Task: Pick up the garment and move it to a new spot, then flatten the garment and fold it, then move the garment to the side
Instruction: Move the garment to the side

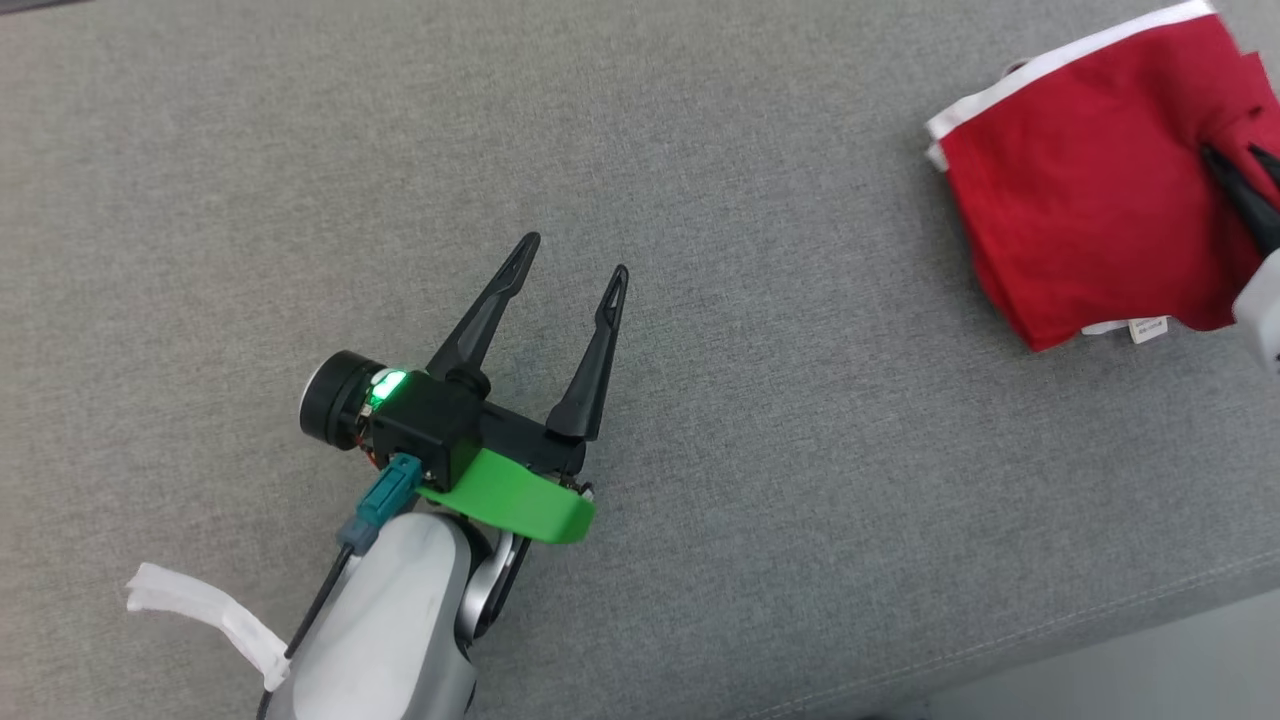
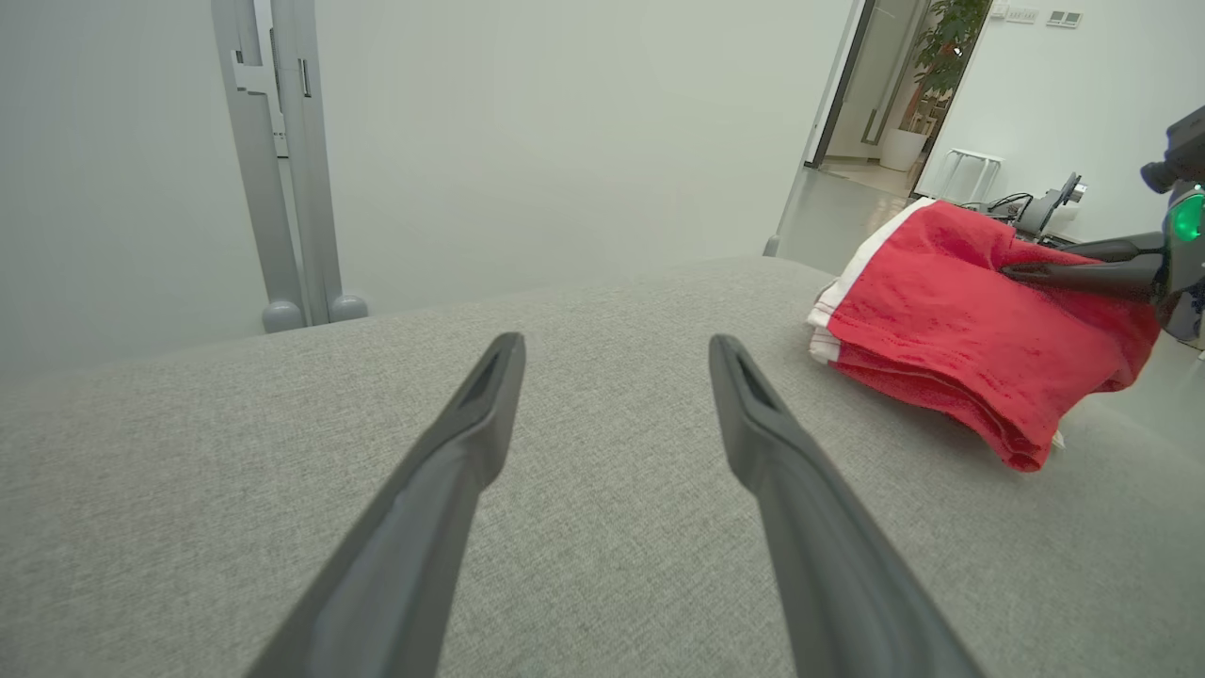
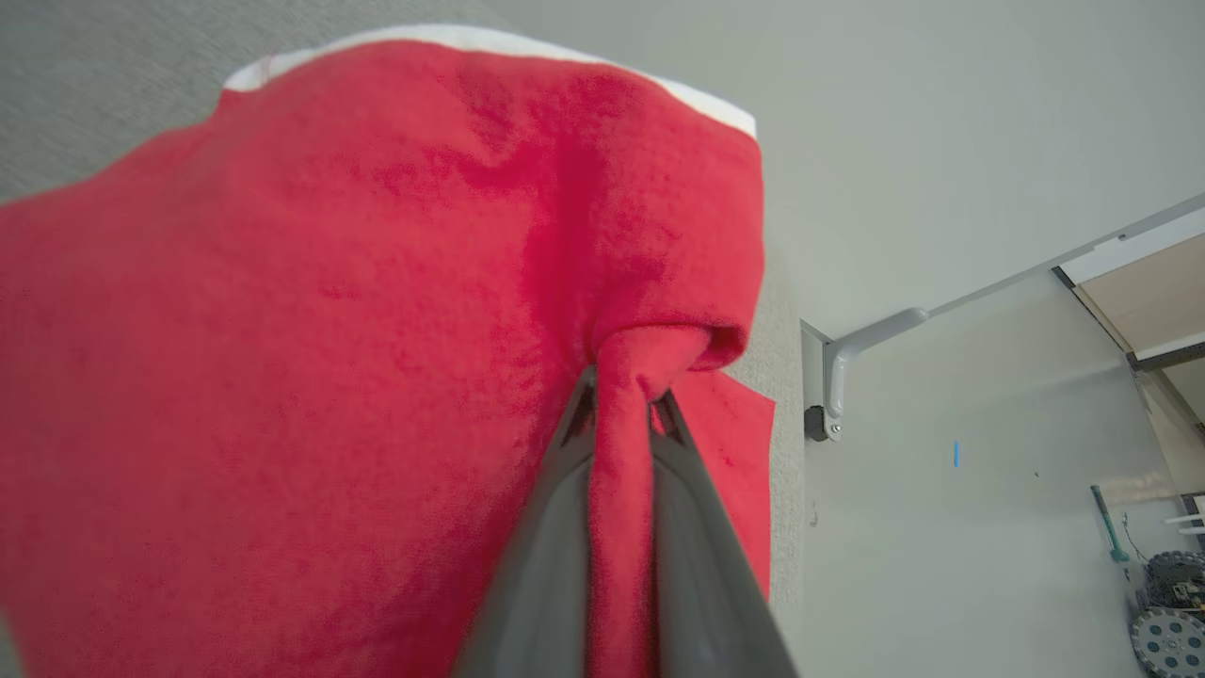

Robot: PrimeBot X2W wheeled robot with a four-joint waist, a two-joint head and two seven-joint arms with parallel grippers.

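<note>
The garment [image 1: 1080,190], a red folded bundle with a white band, lies at 2 o'clock in the head view on the grey fabric-covered bench [image 1: 800,400], well apart from the left arm. Nearest, at 7 o'clock, the left pincer [image 1: 575,254] is over the bench with its two dark fingers spread wide apart. Farther off, at 3 o'clock, the right pincer [image 3: 626,391] is clamped on a bunched fold at the garment's edge, with red cloth squeezed between its fingers.
</note>
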